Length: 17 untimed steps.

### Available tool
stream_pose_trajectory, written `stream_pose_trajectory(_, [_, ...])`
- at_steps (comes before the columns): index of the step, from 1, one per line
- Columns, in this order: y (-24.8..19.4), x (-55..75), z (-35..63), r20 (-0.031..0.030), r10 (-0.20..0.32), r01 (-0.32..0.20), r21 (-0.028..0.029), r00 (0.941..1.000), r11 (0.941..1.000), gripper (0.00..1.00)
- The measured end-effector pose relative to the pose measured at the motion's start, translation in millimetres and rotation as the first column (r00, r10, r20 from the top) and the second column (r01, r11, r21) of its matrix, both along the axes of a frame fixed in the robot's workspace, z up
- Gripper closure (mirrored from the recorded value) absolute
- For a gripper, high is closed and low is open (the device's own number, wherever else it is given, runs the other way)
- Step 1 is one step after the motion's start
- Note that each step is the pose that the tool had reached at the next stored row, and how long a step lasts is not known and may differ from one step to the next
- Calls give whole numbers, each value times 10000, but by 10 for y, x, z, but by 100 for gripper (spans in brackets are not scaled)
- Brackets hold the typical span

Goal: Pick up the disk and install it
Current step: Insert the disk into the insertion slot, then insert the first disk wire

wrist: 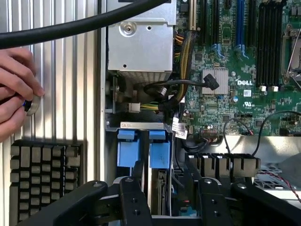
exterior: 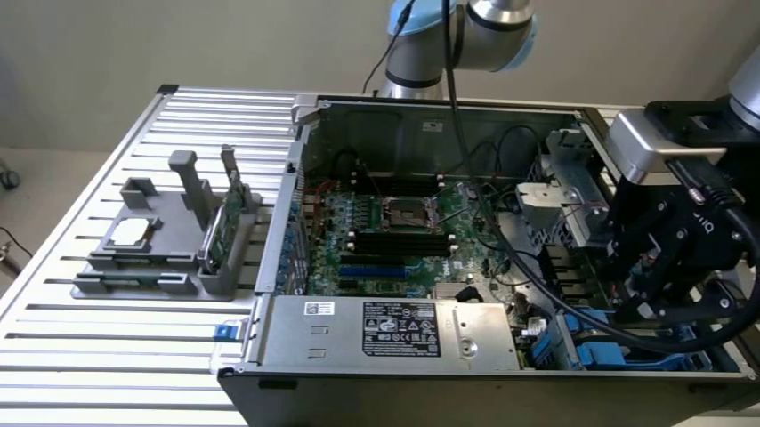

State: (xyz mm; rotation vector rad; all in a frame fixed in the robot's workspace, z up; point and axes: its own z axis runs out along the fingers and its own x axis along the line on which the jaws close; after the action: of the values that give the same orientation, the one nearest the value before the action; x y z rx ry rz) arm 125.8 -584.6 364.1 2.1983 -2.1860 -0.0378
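The disk [wrist: 159, 153] stands edge-on in the drive bay of the open computer case [exterior: 285, 205], its blue carrier tab facing the wrist camera and its grey body below it. A second blue carrier [wrist: 128, 148] sits right beside it in the bay. My gripper [wrist: 169, 202] hangs just above the bay, open, with its two black fingers [wrist: 134, 200] on either side of the disk; one finger is close to it and the other stands clear. In the exterior view my gripper [exterior: 650, 298] is over the case's corner on that view's right, above the blue carriers [exterior: 597, 353].
A person's hand [wrist: 14, 94] holds a small silver part over the slatted table, beside the case. A black cable [wrist: 70, 28] crosses above. A finned black block [wrist: 42, 179] lies near the bay. A grey holder [exterior: 155, 258] carries a silver chip [exterior: 128, 233] and a green card [exterior: 226, 227].
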Motion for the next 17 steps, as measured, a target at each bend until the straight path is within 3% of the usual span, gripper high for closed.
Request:
stream_pose_trajectory(6, [24, 15, 33, 0, 3, -3, -31, 10000, 10000, 55])
stream_pose_trajectory(9, [24, 17, 34, 0, 11, -11, -38, 10000, 10000, 69])
stream_pose_trajectory(17, [24, 15, 34, 0, 12, -12, -40, 10000, 10000, 69])
